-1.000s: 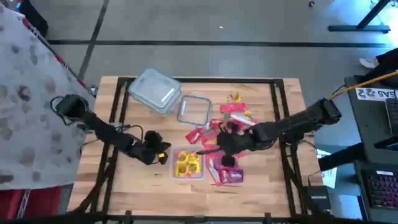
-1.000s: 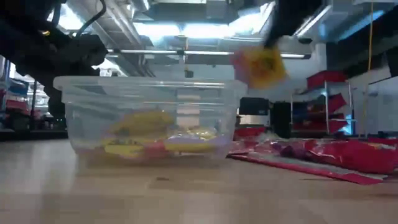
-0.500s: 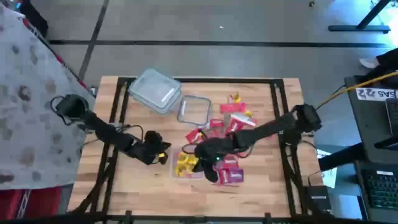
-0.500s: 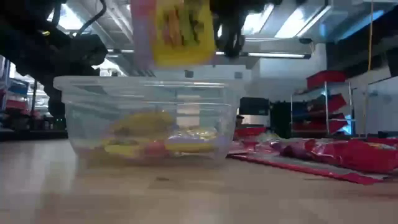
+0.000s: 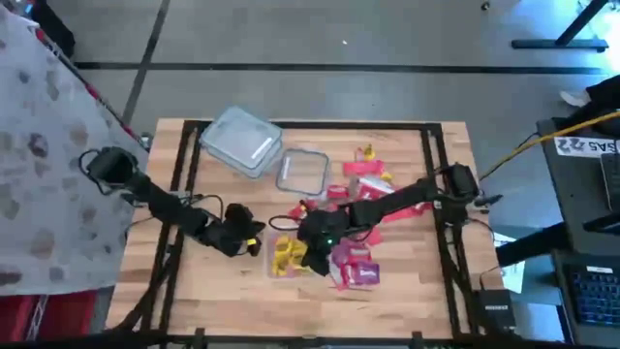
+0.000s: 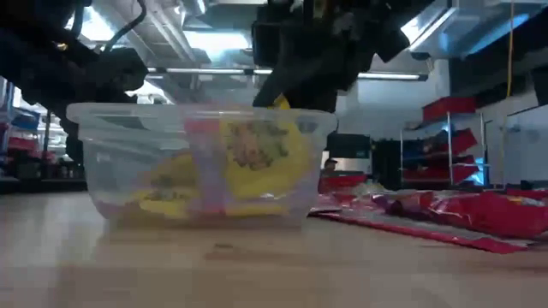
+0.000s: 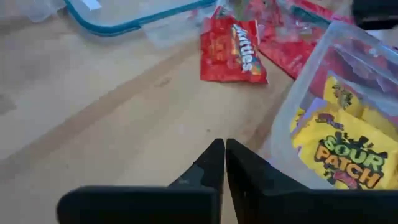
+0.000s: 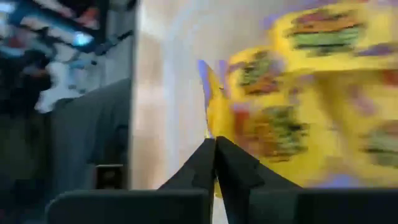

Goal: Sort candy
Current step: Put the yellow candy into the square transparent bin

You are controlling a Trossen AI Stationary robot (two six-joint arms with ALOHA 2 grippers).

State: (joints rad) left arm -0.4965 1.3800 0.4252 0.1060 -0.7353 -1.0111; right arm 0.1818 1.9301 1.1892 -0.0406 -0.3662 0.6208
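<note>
Clearly, "SOUR PATCH" yellow packets fill the tub; "Skittles" packet nearby.

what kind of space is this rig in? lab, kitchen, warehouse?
Most likely a robotics lab or workshop. The wooden table sits on a bare grey floor, a desk with a keyboard stands beside it, and the low view shows shelving under strip ceiling lights.

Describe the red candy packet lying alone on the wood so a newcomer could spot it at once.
Start at the clear plastic tub of yellow candy packets near the wooden table's front middle. Just beyond its corner, toward the blue-rimmed clear lid, lies a flat red Skittles packet. Unlike the heaped red packets nearby, it lies alone, its white lettering showing.
</note>
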